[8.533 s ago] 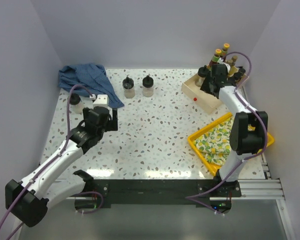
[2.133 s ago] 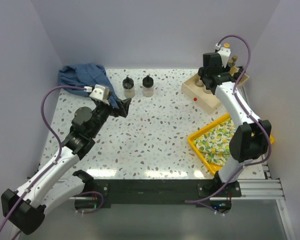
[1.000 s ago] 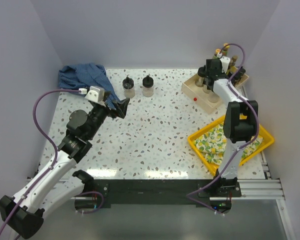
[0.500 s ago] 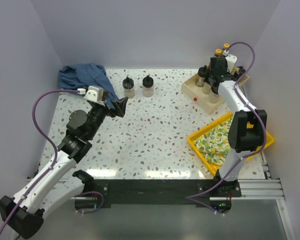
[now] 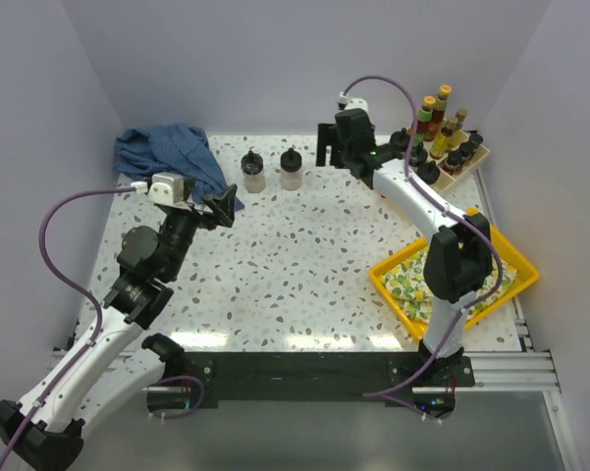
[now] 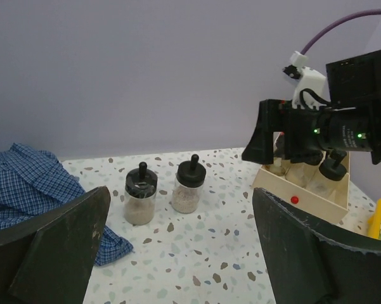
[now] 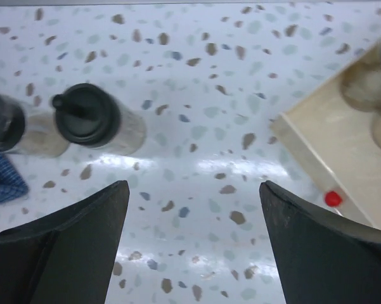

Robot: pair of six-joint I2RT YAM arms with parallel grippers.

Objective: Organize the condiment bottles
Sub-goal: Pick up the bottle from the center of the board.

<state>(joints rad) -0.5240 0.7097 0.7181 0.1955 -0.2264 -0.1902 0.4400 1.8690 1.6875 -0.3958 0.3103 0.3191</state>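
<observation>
Swung my right gripper [image 5: 326,147] from the wooden bottle box toward the jar [image 5: 291,170] standing well apart from it; jaws wide, empty. Left gripper [image 5: 222,203] wide, empty. Plan: centre over the lid [image 7: 85,114], descend straight, clear the neighbouring jar [image 5: 253,171].

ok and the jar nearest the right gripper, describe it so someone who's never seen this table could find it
Start at the blue checked cloth in the far left corner of the table; right of it two squat clear black-lidded jars stand side by side. It is the jar farther from the cloth, toward the right gripper; its neighbour stands next to the cloth.
</observation>
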